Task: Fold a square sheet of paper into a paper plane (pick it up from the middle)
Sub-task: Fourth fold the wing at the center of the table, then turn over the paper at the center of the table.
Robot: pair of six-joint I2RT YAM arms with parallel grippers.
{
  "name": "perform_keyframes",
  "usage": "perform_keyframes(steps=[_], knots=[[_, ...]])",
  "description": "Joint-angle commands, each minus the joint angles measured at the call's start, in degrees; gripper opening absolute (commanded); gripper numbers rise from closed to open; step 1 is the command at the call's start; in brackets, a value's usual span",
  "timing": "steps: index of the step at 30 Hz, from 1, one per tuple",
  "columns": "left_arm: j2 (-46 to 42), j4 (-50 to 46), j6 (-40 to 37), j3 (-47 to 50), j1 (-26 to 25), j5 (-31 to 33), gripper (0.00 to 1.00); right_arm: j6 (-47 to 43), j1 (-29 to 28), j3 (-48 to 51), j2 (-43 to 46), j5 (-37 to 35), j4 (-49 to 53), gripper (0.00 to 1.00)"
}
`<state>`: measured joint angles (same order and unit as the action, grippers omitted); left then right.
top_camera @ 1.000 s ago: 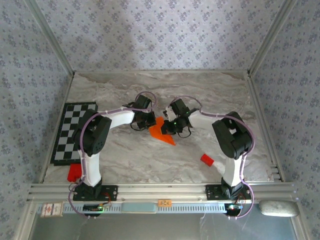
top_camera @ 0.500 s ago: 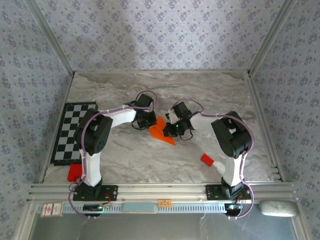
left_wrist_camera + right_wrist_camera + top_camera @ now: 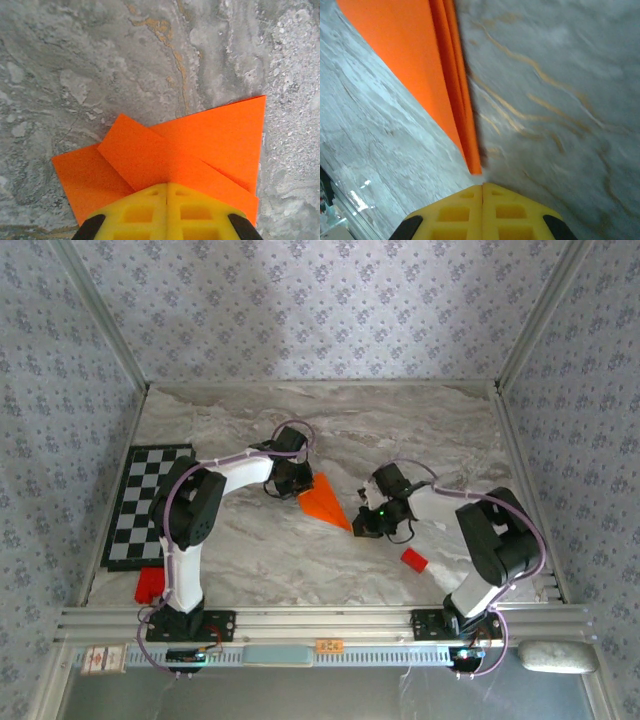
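The orange square sheet of paper (image 3: 325, 502) lies folded into a pointed wedge on the marble table, its tip aimed toward the lower right. My left gripper (image 3: 297, 483) is shut, and its yellow fingertips (image 3: 167, 184) rest on top of the wide end of the paper (image 3: 200, 145), where overlapping flaps show. My right gripper (image 3: 362, 525) is also shut and holds nothing. It sits on the table just past the paper's sharp tip. In the right wrist view the layered edge of the paper (image 3: 410, 60) runs away from the gripper (image 3: 482, 185).
A checkerboard mat (image 3: 145, 502) lies at the left edge. One small red block (image 3: 414, 560) sits close below the right gripper, and another red piece (image 3: 150, 584) lies near the left arm's base. An aluminium rail (image 3: 320, 620) borders the near edge.
My right gripper has slid down and to the right along the paper's edge and off its tip, the arm swinging right. The left gripper has stayed pressed on the wide end.
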<state>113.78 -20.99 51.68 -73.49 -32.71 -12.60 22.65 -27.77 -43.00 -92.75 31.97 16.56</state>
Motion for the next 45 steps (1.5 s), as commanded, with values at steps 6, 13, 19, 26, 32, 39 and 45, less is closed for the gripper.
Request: perform_keyframes(steps=[6, 13, 19, 26, 32, 39, 45], knots=[[-8.3, -0.9, 1.0, -1.5, 0.1, -0.2, 0.16, 2.7, 0.9, -2.3, 6.9, -0.2, -6.3, 0.12], [-21.0, 1.6, 3.6, 5.1, 2.9, 3.0, 0.48, 5.6, 2.2, -7.8, 0.7, -2.3, -14.5, 0.31], [-31.3, 3.6, 4.5, 15.9, 7.1, 4.4, 0.65, 7.9, 2.3, -13.6, -8.7, 4.6, -19.0, 0.35], [-41.1, 8.9, 1.2, 27.4, 9.0, 4.5, 0.93, 2.9, 0.2, -19.9, -15.4, 7.7, -15.6, 0.35], [-45.1, 9.4, -0.7, 30.9, 11.3, 2.9, 1.00, -5.4, -2.6, -24.8, -18.4, 4.0, -4.6, 0.31], [-45.3, 11.0, -1.7, 32.0, 11.5, 1.4, 1.00, -8.1, -2.8, -26.5, -18.1, 1.7, -3.3, 0.31], [-44.7, 10.8, -2.2, 31.8, 11.7, 1.1, 1.00, -8.2, -3.0, -25.8, -17.4, 0.1, -5.0, 0.37]])
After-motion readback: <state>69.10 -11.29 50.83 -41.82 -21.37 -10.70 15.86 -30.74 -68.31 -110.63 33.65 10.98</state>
